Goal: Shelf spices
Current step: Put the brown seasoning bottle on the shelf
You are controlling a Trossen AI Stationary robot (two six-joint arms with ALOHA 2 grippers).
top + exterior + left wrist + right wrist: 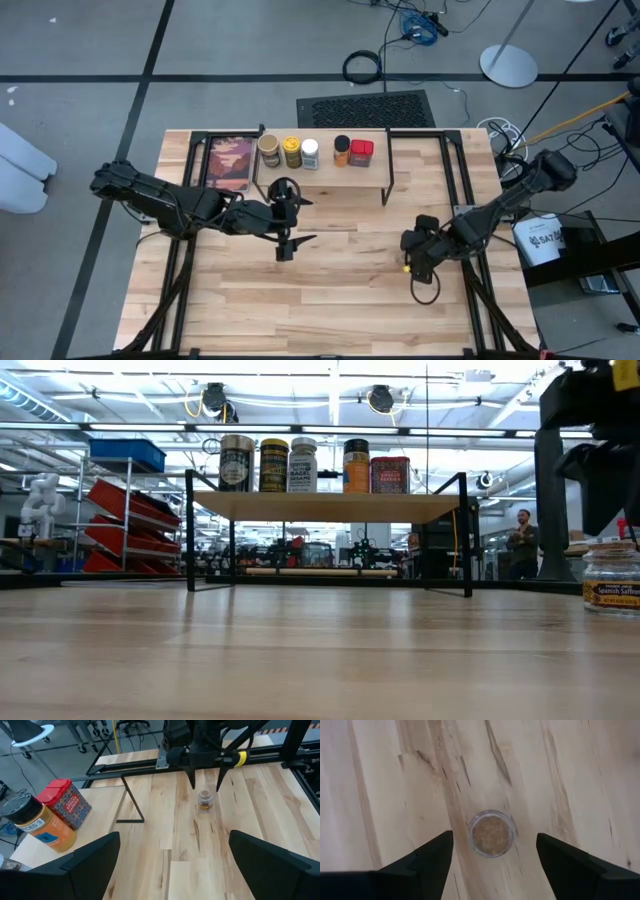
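The shelf [330,176] stands at the table's far middle on black legs. On its plank [330,507] stand a tan jar [268,150], a yellow-lidded jar [291,152], a white-lidded jar [310,153], a dark-lidded orange jar [342,150] and a red box [361,152]. A small glass jar [491,833] stands upright on the table at the right. My right gripper [494,839] hangs open just above it, pointing down, one finger on each side [205,780], touching nothing. My left gripper [300,220] is open in front of the shelf, above the table.
A flat reddish picture in a black frame [228,163] lies left of the shelf. Black frame rails [470,190] run along both table sides. Bare wood [330,300] stretches across the near half. A person [520,542] stands far off in the room.
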